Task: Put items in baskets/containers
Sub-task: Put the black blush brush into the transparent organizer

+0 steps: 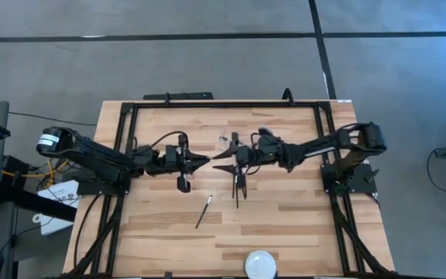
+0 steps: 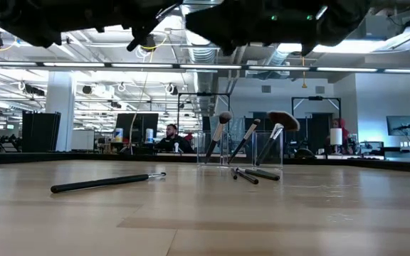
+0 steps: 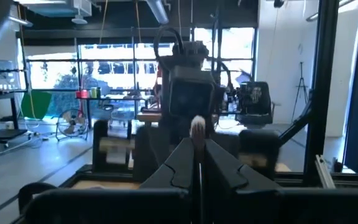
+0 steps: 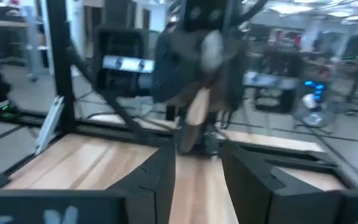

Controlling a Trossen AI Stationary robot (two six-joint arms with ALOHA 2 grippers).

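Clearly risky, from the high view: left claw [image 1: 201, 160] pinched on a thin brush [image 1: 205, 160], raised well short of the clear container [image 1: 228, 142]; a loose pinch or a tilt could drop the brush onto the desk [image 1: 161, 232] or miss the container's rim. Right claw [image 1: 240, 157] just beside the container, fingers apart, holding nothing visible; crowding between the two arms could knock the container over. One loose brush [image 1: 204, 211] lying nearer the container than the white disc, more brushes [image 1: 238, 186] just beside the container.

Low view: container [image 2: 237, 149] upright with three brushes leaning inside, two more flat at its foot, arms overhead.

Left wrist view: fingers [image 3: 174, 167] shut around a pale-tipped brush [image 3: 197, 129], pointing level toward the opposite arm.

Right wrist view: fingers [image 4: 157, 174] parted, nothing between.
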